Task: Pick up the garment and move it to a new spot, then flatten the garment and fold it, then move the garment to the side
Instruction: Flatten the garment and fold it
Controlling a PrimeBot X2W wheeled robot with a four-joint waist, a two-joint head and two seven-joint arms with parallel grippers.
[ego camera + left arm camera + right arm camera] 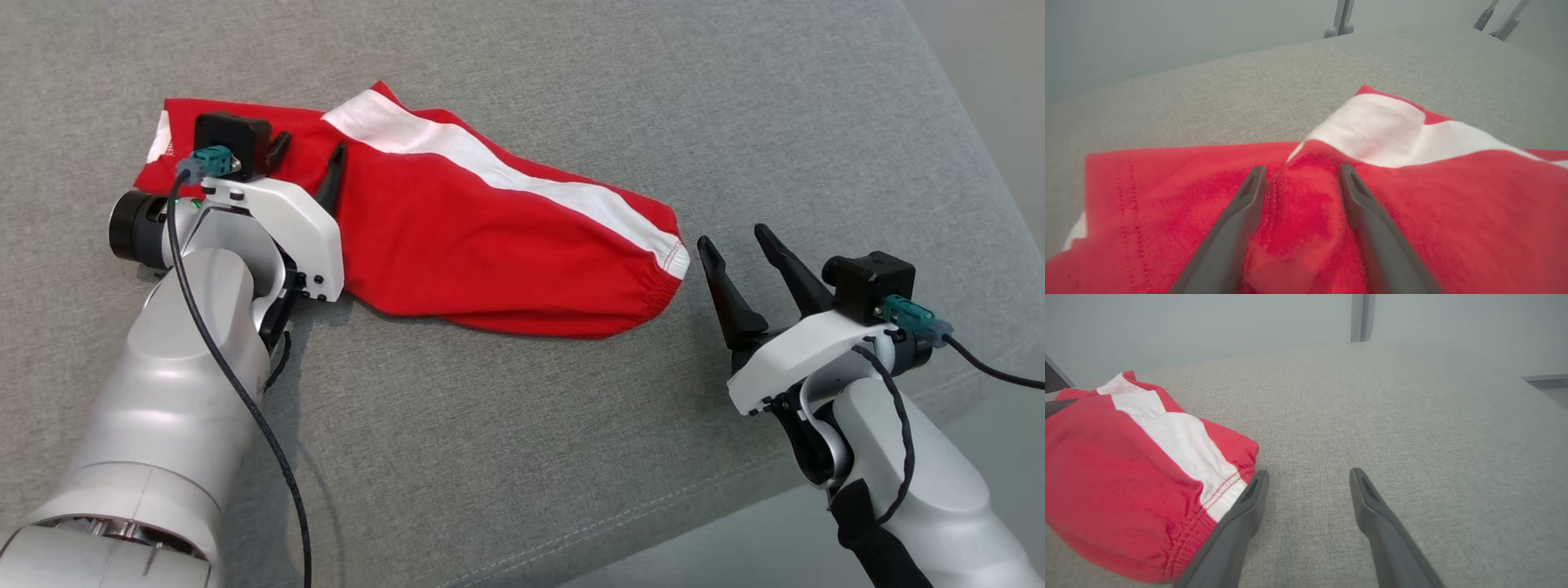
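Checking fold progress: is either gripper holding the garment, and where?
Nothing is held. The left gripper stands open over the garment; the right gripper is open beside its end.

The left arm [163, 392] is seen rising from the lower left of the head view, pale and rounded, and is bent at a white wrist [277, 220]. The left gripper [312, 147] is pointed up and away from the body, and its two dark fingers [1241, 220] are held apart. The right arm [914, 457] is raised from the lower right. The right gripper [735, 238] is angled up and slightly leftward, set low, and its fingers [1237, 526] are spread wide.
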